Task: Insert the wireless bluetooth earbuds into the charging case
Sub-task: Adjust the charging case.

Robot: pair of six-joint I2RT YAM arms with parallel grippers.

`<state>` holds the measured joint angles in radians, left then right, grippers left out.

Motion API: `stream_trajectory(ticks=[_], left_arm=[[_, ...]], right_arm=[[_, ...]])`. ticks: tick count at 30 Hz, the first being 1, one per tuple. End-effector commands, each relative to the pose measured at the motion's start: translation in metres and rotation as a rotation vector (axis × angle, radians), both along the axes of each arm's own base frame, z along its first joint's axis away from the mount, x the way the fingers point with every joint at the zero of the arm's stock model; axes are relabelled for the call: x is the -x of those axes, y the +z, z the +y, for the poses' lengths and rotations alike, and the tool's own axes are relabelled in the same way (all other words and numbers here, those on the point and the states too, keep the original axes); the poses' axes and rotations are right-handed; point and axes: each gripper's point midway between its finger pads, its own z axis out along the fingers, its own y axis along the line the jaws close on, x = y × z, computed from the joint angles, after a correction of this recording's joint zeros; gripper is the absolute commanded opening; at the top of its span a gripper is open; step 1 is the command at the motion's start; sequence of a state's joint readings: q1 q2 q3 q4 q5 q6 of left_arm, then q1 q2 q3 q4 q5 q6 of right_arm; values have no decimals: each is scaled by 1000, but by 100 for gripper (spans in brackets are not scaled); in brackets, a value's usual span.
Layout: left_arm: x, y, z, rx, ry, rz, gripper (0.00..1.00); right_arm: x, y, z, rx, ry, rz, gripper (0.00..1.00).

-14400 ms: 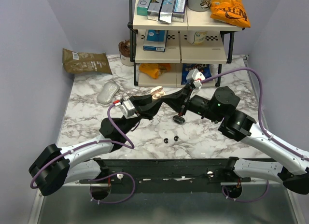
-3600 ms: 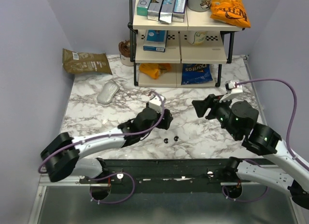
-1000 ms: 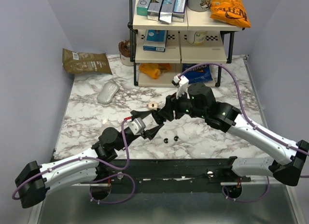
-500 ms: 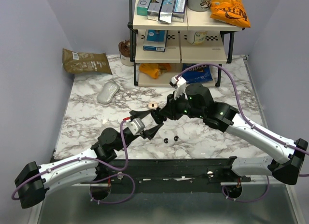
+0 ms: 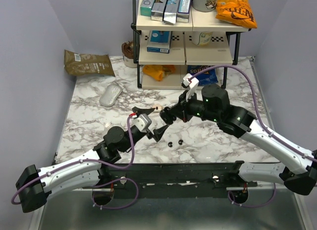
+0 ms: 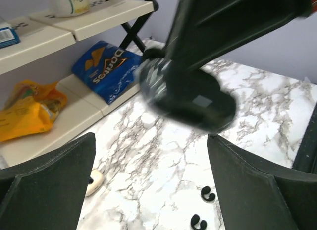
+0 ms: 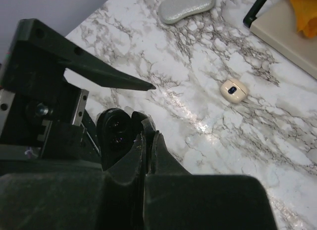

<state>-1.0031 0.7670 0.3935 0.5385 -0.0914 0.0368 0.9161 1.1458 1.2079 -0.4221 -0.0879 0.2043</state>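
Your earbuds lie side by side on the tabletop by the middle of its near edge, just nearward of both tools. The left tool, jaws wide apart, is nearer; the right tool looks clamped on a blurred black oval pod.

top external: fixed above and behind my bases, looking down on whole marble table and shelf rack | left wrist: low, faces rack, black pod very near, blurred | right wrist: close, looking down | all share cream pod
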Motion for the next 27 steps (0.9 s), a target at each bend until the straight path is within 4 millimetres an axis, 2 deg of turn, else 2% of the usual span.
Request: stream_trajectory(ticks=[1, 3, 4, 6, 8, 9, 10, 11, 12, 13, 15, 19, 27], left_arm=[[-9, 15, 7, 16, 59, 24, 99], [-7, 15, 7, 4, 51, 41, 99], [0, 24, 4, 14, 9, 32, 99], [7, 27, 3, -4, -49, 28, 99], [37, 39, -7, 21, -244, 20, 99], [46, 43, -9, 27, -308, 22, 99], [45, 50, -7, 48, -337, 49, 99], [64, 51, -11, 31, -467, 50, 99], [69, 53, -12, 28, -515, 67, 99], [62, 55, -12, 23, -526, 85, 99], [75, 53, -15, 1, -634, 122, 97], [72, 49, -25, -43, -697, 162, 95], [66, 47, -34, -62, -728, 167, 91]], right_arm=[[19, 32, -8, -13, 108, -110, 1], [24, 35, -8, -3, 155, -143, 1], [24, 34, -9, 6, 162, -152, 1], [23, 30, -12, 55, 187, -214, 1], [15, 30, -19, 111, 158, -324, 1], [13, 23, -22, 138, 152, -350, 1], [11, 24, -24, 147, 144, -381, 1], [12, 31, -28, 149, 149, -432, 1], [12, 32, -31, 154, 146, -452, 1], [12, 35, -33, 153, 145, -469, 1], [13, 46, -37, 141, 142, -525, 1], [17, 54, -38, 132, 157, -565, 1], [23, 51, -29, 172, 207, -602, 1]])
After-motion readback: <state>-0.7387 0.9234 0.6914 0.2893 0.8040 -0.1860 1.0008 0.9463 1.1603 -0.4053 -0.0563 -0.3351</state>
